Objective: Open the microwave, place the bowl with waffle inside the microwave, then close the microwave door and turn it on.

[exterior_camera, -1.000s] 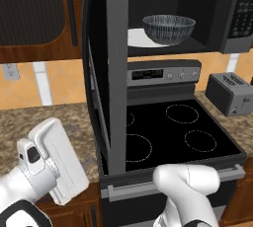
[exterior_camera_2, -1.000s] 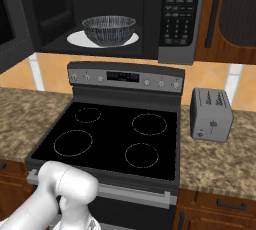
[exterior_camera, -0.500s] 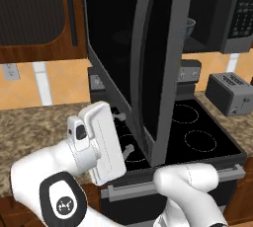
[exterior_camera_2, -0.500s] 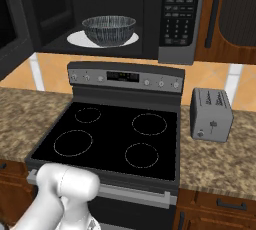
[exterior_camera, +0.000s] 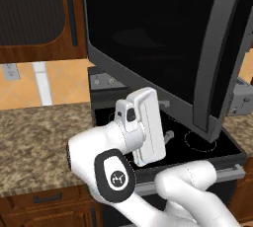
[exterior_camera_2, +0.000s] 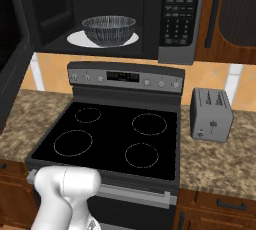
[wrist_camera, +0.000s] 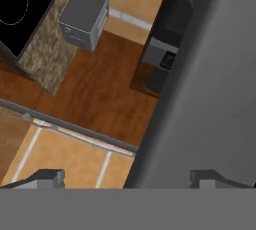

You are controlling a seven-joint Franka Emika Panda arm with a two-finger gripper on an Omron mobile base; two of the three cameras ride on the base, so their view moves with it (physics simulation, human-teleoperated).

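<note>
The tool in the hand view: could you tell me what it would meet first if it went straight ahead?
Most likely the microwave door: its grey edge rises just ahead of the open tool, covering the right half of its line. Depth is unclear, so the left fingertip might pass beside it toward the orange tiles beyond.

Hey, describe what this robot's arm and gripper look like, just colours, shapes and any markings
The arm is glossy white, built of rounded tube-like segments. One joint has a black round cap bearing a small white logo. The hand is a white boxy block with a dark inset. The gripper has two small dark grey fingertips.
</note>
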